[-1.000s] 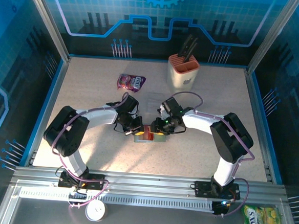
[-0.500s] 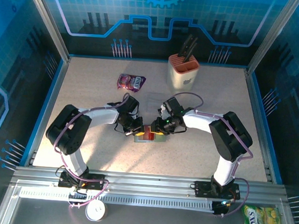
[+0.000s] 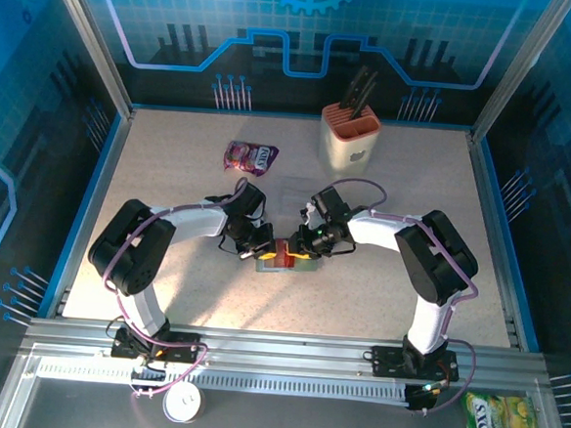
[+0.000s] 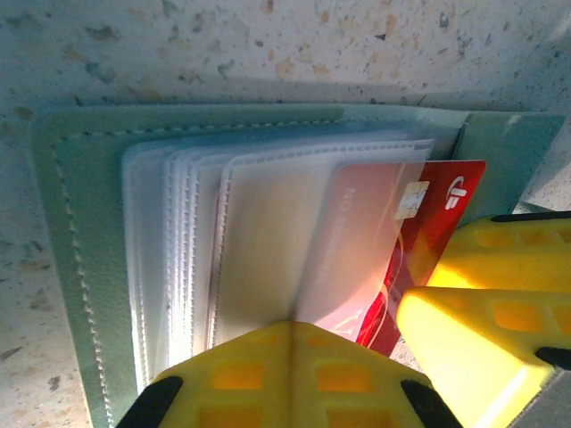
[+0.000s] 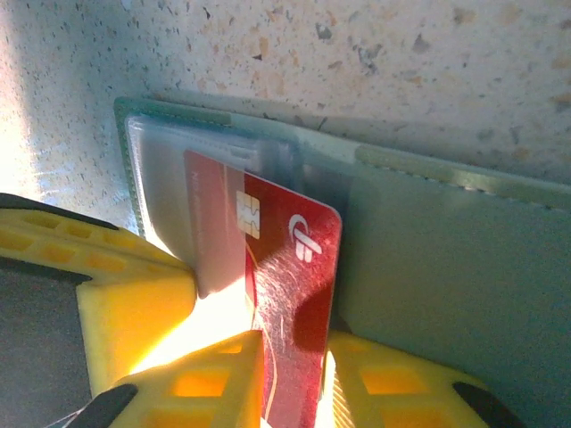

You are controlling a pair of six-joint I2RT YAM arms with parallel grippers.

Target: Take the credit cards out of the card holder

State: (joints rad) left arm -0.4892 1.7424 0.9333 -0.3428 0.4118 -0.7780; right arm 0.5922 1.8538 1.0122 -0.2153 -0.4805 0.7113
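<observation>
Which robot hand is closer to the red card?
Right. The right hand has a finger on each side of the red card, closing on it. The left hand is shut, resting on the clear sleeves of the card holder beside the card.

- Red credit card: inner half veiled by frosted sleeve, print blurred.
- Its lower end vanishes between the fingers of the right gripper.
- Card holder from above: slots too small to tell.

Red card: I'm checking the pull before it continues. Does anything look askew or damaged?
Nothing stands out. The red card is half out of its clear sleeve, between the right gripper's closing fingers; wallet lies flat, no damage visible.
</observation>
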